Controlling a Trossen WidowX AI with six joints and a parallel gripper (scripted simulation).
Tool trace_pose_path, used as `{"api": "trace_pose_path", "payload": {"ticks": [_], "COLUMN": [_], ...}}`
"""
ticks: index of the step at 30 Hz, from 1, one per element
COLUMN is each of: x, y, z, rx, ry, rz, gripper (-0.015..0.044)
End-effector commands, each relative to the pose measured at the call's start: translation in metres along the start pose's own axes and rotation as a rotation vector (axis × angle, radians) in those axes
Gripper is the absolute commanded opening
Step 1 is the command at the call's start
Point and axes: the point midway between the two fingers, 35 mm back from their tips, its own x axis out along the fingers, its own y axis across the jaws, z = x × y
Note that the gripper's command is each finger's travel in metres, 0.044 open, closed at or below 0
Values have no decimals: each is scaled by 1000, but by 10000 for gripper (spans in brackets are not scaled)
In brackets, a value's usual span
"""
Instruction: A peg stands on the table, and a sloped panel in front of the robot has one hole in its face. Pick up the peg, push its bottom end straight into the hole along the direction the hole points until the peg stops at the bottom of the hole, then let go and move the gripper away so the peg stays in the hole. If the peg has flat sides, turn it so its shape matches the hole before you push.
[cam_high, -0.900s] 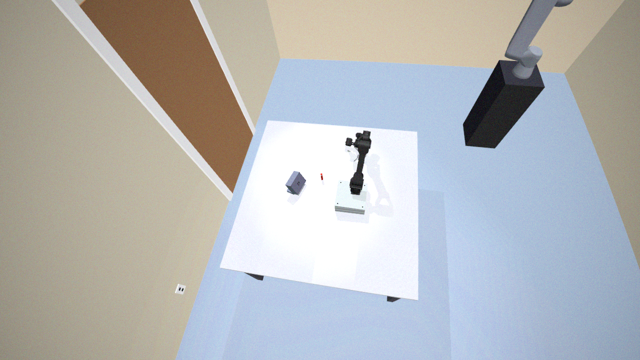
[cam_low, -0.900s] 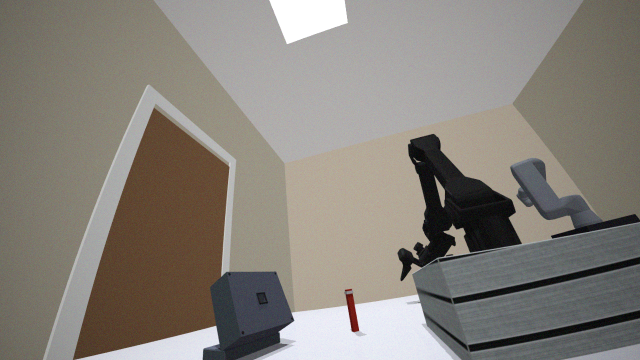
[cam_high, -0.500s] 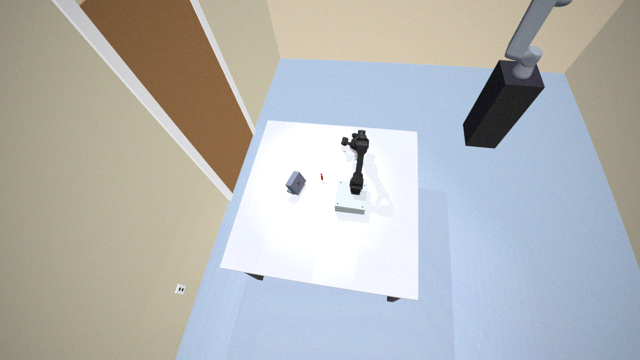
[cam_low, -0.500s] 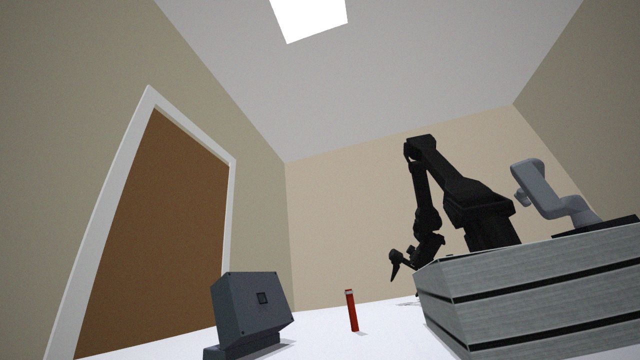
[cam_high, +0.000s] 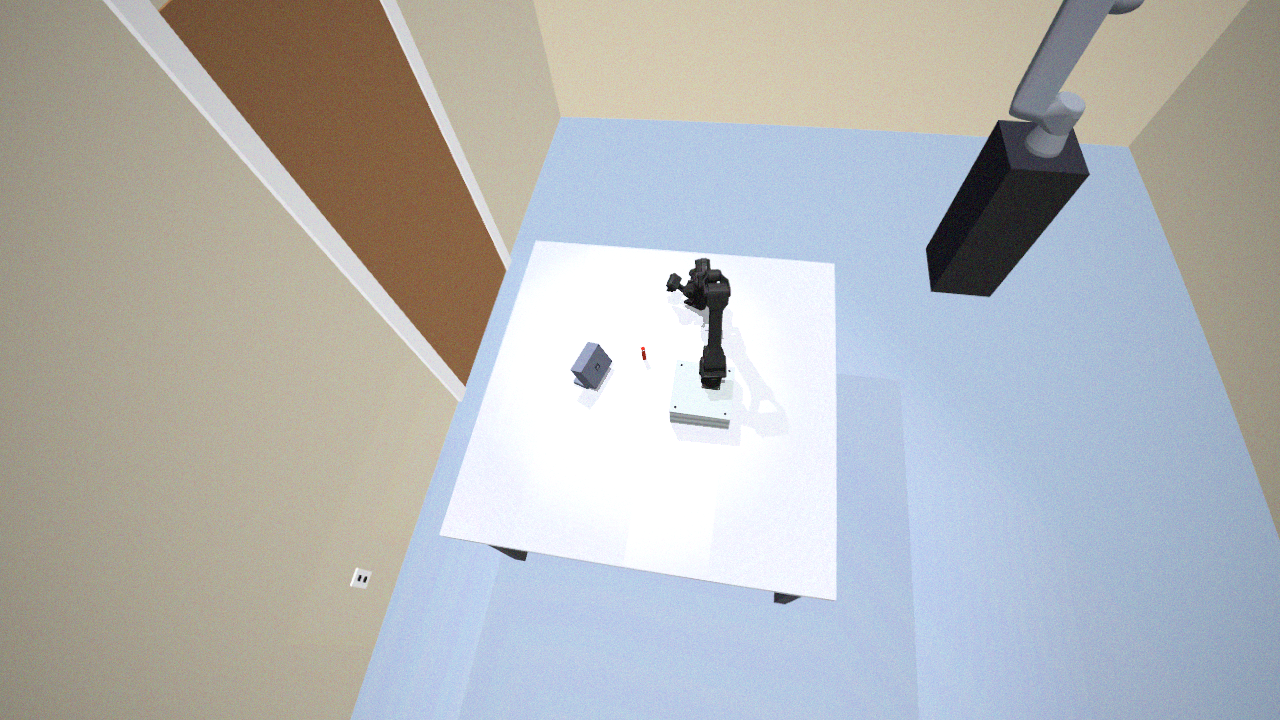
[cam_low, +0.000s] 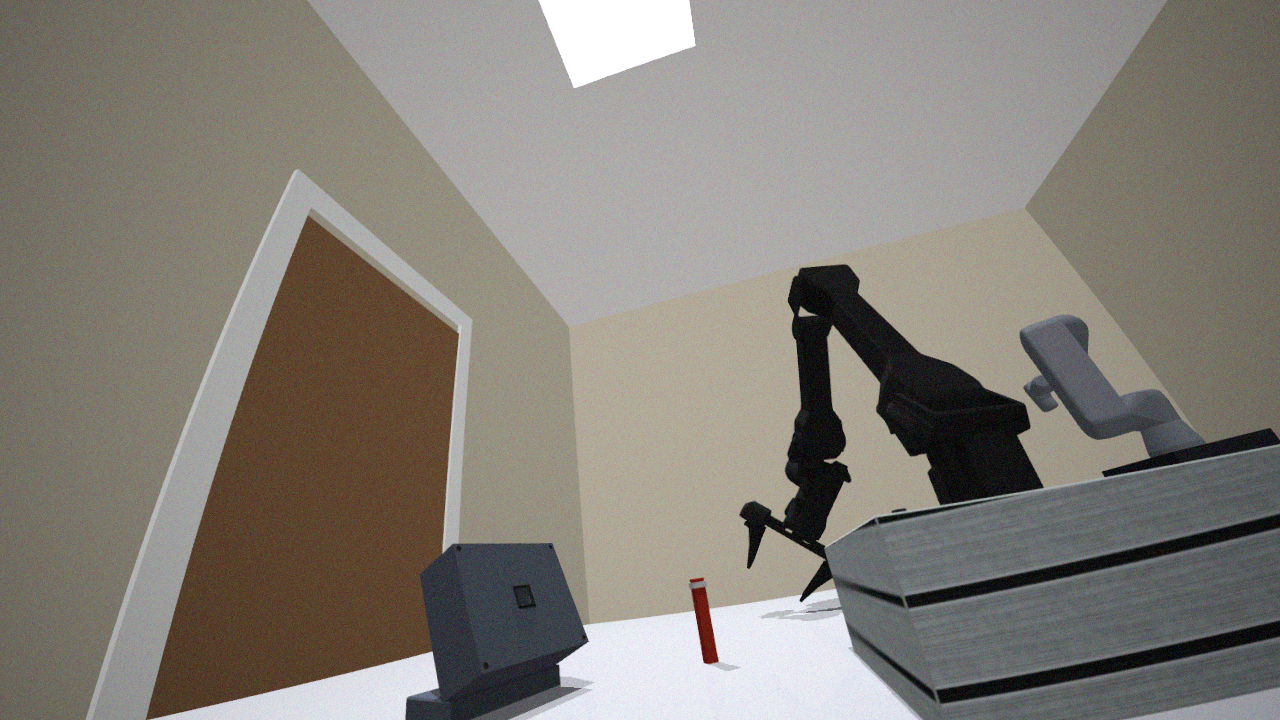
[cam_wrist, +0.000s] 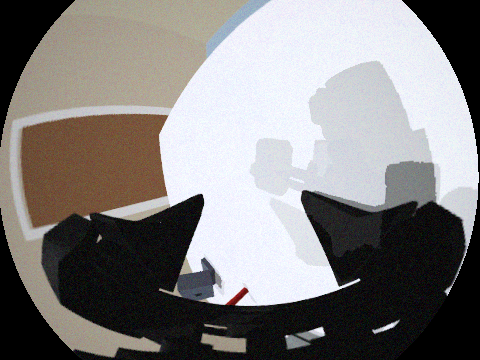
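A slim red peg (cam_high: 643, 353) (cam_low: 704, 624) (cam_wrist: 237, 296) with a pale band near its top stands upright on the table, between the panel and the arm's block. The blue-grey sloped panel (cam_high: 586, 364) (cam_low: 478, 595) (cam_wrist: 194, 283) has one square hole (cam_low: 524, 596) in its face. My gripper (cam_low: 775, 583) (cam_wrist: 252, 198) is open and empty, its fingers spread wide. It hangs above the table beyond the peg in the exterior view, towards the back edge in the top view. In the wrist view the peg's upper part is hidden behind the gripper body.
My arm's base stands on a layered grey block (cam_high: 702, 392) (cam_low: 1029, 582) on the white table (cam_high: 554, 474). Away from the table, a grey robot arm (cam_high: 1060, 80) (cam_low: 1074, 385) stands on a black pedestal (cam_high: 998, 219). A brown door (cam_high: 358, 214) (cam_low: 313, 447) (cam_wrist: 95, 165) is in the side wall.
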Motion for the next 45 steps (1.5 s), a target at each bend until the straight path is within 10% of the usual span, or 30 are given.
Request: {"api": "trace_pose_path", "payload": {"ticks": [1, 45], "x": [5, 7], "y": [12, 87], "z": [-13, -173], "rx": [63, 572], "ry": [32, 141], "rz": [-28, -455], "gripper": [440, 440]}}
